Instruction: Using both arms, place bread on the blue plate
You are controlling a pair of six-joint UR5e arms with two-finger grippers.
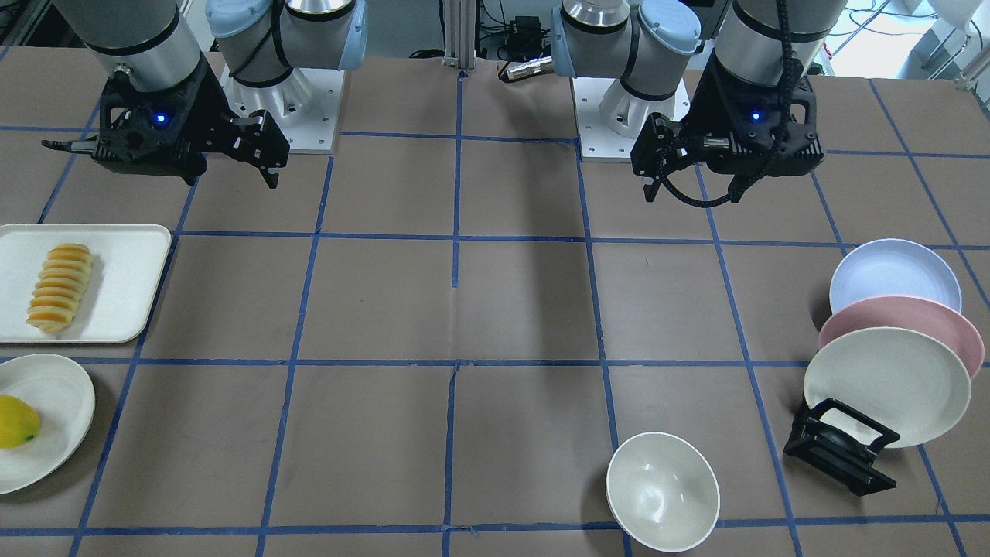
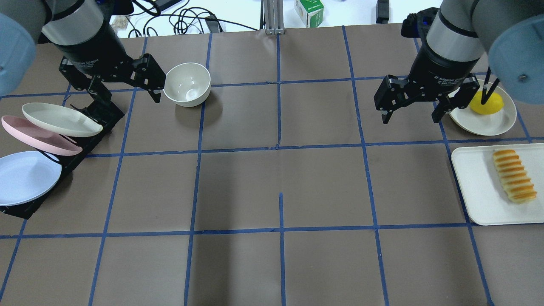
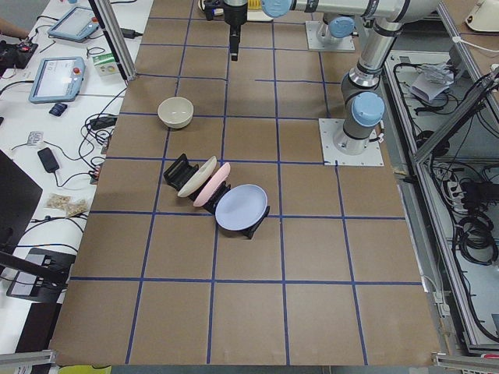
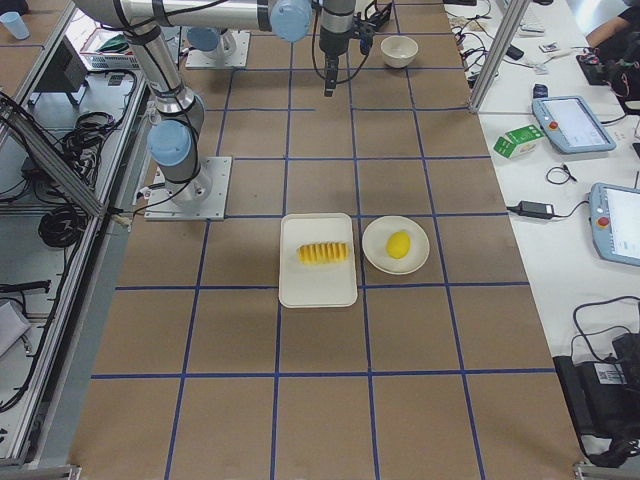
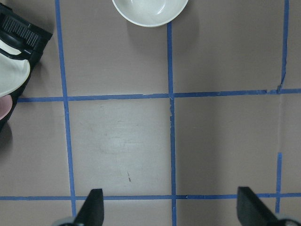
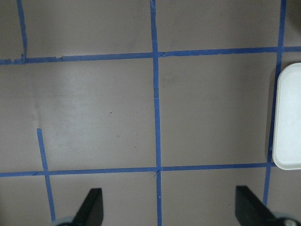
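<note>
The bread (image 1: 60,288) is a ridged yellow-orange loaf lying on a white tray (image 1: 124,309) on my right side; it also shows in the overhead view (image 2: 514,175). The blue plate (image 1: 893,275) leans in a black rack (image 1: 839,456) on my left side, behind a pink and a cream plate; it also shows in the overhead view (image 2: 25,176). My left gripper (image 2: 129,97) hangs open and empty above the table near the rack. My right gripper (image 2: 409,120) hangs open and empty, up and left of the tray (image 2: 476,191). Both wrist views show only bare table between the fingertips.
A white bowl (image 2: 187,83) stands just right of my left gripper. A pink plate (image 2: 38,138) and a cream plate (image 2: 59,120) lean in the rack. A yellow lemon (image 2: 486,103) lies on a cream plate (image 2: 488,125) beyond the tray. Blue tape lines grid the brown table.
</note>
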